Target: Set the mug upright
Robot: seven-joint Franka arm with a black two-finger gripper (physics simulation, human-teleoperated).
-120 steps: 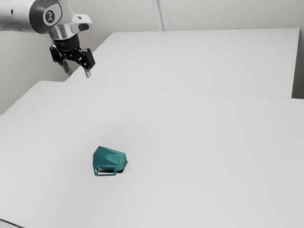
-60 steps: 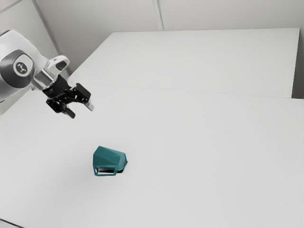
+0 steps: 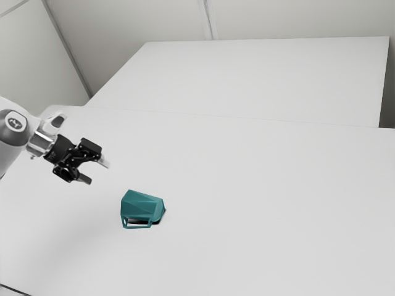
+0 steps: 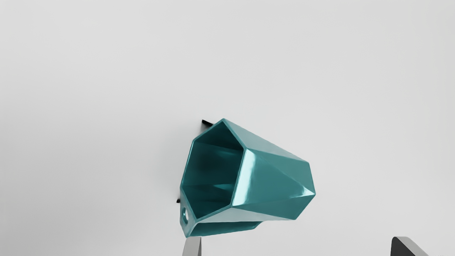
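Landmark: the teal faceted mug (image 3: 143,205), which lies on its side on the white table (image 3: 259,191).
Mouth of mug: hexagonal opening (image 4: 213,174), turned toward the exterior view's left; the interior is a darker teal.
Base of mug: narrower than the mouth and directed toward the exterior view's right.
Handle: angular loop (image 4: 224,229), along the mug's flank on the side nearest the exterior camera – low, close to the tabletop.
Gripper: black two-finger gripper (image 3: 97,172), raised above the table, to the exterior view's left of the mug and apart from it.
State of gripper: open, with a wide space between the fingertips and nothing held.
Fingers in wrist view: one finger (image 4: 192,247) appears in line with the handle's end by the mug's mouth; the other appears past the mug's base.
Arm: white and grey Franka arm (image 3: 11,145), entering from the exterior view's left, on the side of the gripper away from the mug.
Shadow: small dark patch (image 3: 143,222) at the underside of the mug, partly visible through the handle's loop.
Background: pale wall (image 3: 142,18), well beyond the mug – vertical strips run down it.
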